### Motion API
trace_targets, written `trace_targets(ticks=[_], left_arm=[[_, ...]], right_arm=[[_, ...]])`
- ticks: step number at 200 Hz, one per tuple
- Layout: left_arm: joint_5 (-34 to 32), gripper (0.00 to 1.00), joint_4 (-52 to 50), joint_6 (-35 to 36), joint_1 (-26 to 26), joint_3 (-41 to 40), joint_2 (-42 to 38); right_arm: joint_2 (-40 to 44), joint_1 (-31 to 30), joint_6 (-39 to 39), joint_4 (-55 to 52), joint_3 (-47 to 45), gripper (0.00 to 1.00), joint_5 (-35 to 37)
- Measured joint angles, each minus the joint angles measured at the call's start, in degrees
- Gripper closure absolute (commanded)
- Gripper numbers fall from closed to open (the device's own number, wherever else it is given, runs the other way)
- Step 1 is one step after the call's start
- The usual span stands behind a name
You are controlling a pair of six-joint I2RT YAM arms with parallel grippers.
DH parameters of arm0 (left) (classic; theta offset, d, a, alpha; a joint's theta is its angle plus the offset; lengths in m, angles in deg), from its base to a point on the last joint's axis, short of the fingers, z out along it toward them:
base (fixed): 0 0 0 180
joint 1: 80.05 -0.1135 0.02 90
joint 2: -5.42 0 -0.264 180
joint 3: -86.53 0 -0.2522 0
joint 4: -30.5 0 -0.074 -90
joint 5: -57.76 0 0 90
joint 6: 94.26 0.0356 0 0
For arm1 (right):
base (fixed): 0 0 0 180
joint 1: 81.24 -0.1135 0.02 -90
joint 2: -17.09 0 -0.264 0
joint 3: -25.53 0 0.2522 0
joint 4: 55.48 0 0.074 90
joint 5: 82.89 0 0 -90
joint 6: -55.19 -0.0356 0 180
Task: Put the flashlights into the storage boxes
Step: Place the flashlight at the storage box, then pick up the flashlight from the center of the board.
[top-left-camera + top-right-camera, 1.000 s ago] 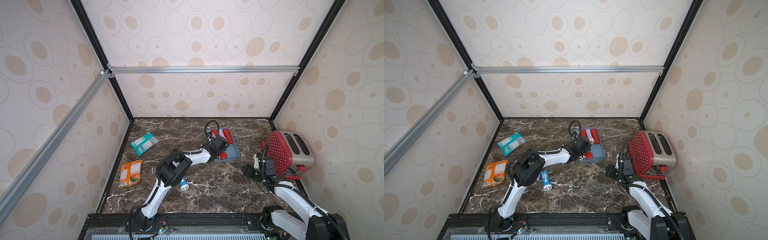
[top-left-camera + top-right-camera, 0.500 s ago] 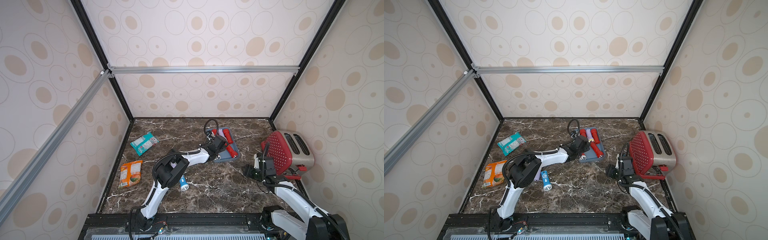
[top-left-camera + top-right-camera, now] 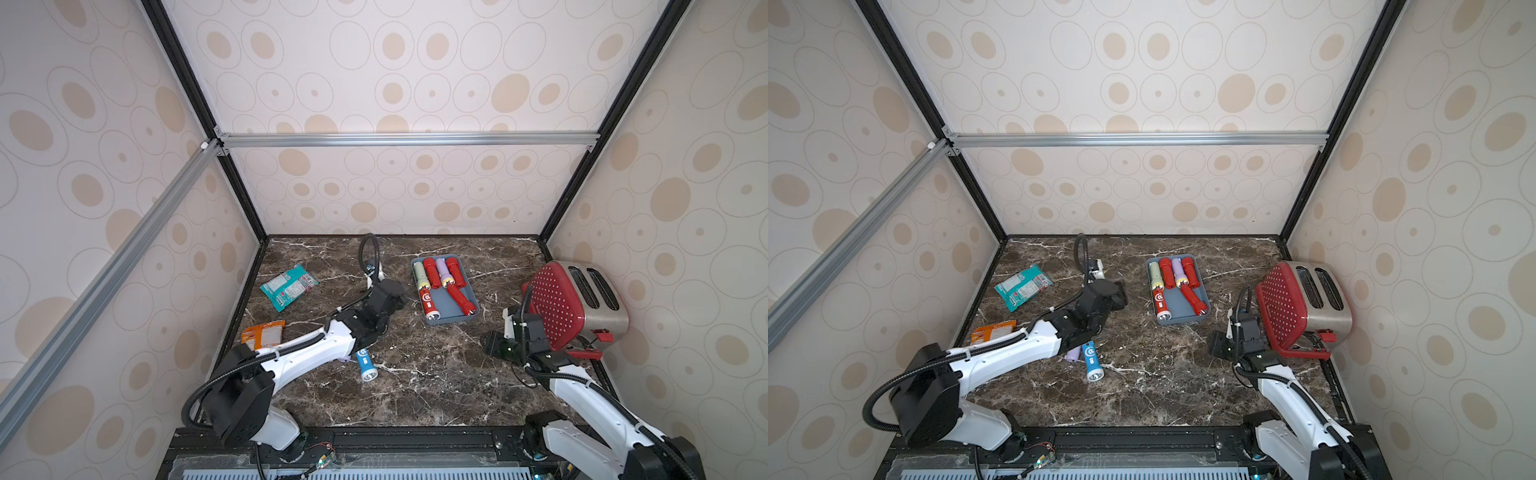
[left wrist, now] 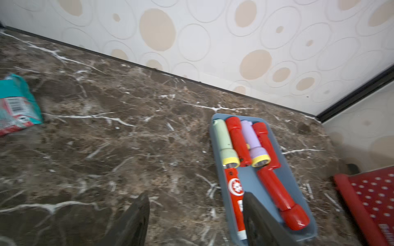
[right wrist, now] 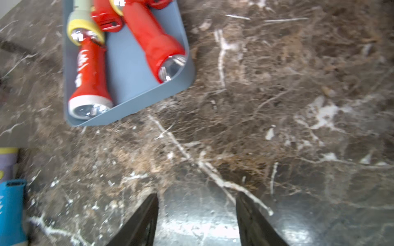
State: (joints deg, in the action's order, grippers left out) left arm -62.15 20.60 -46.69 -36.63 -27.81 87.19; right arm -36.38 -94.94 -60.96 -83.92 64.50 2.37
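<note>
The blue flashlight (image 3: 365, 365) lies on its side on the table (image 3: 415, 395), lower centre in both top views, its lens end toward the bottom edge. A lilac flashlight (image 3: 1073, 354) lies just beside it, half hidden under the left arm (image 3: 1017, 349). Both look like light, stiff plastic cylinders, smooth enough to roll or slip, so I judge the surest hold is across the narrow barrel, behind the flared head. Six others already lie in the slate-blue storage box (image 3: 453, 322), right of centre, with bare floor between its two lower red ones. The left tool (image 4: 196, 196) stands spread and empty, left of the box. The right tool (image 5: 197, 196) is likewise spread and empty, near the red toaster (image 3: 573, 303).
</note>
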Motion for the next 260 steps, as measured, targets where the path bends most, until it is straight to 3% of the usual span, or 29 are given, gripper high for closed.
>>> trace_targets(ticks=[35,76,94,103,149,206,260], left_arm=[[0.3,0.25,0.9,0.6,-8.4,-13.1,-3.7],[0.2,0.20,1.7,7.9,-9.2,-16.3,-3.7],[-0.6,0.11,4.8,11.3,-9.3,-19.2,-4.9],[0.0,0.02,6.1,12.4,-9.6,-21.7,-6.2],[4.1,0.01,10.3,14.2,-11.9,-25.7,-10.9],[12.9,0.01,12.2,9.0,-24.5,-27.9,-12.9],[17.1,0.01,10.5,4.5,-30.0,-29.2,-12.5]], right_arm=[[-1.1,-14.7,-2.3,-0.4,3.1,0.40,3.5],[-12.3,-33.6,-5.2,-0.7,8.3,0.38,9.6],[-17.9,-39.3,-6.1,-0.3,12.4,0.38,11.2],[-20.3,-41.2,-6.5,0.1,14.5,0.38,11.7],[-31.0,-44.4,-8.0,3.3,22.5,0.37,12.3],[-45.8,-47.8,-8.5,3.9,34.7,0.37,10.5],[-54.1,-50.7,-7.0,0.7,45.3,0.32,9.9]])
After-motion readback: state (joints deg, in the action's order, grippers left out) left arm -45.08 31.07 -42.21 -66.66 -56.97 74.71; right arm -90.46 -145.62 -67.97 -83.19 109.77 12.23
